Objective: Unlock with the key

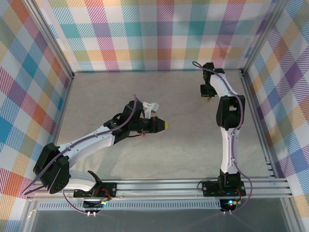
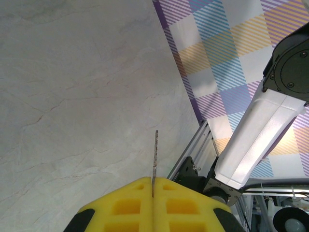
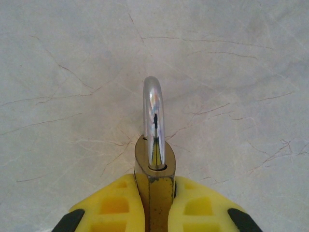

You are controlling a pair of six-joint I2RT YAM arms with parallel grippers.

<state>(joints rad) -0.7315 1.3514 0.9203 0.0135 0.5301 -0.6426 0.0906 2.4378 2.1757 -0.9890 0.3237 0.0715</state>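
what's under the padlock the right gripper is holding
Marbled table lies beneath the padlock and its shackle. The right gripper's yellow fingers cover the lower body, so the keyhole, and whether it touches the table, cannot be seen.

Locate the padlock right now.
Right wrist view: the padlock is clamped in the right gripper, shackle pointing away over the table. From above, that gripper sits far right, near the back wall.
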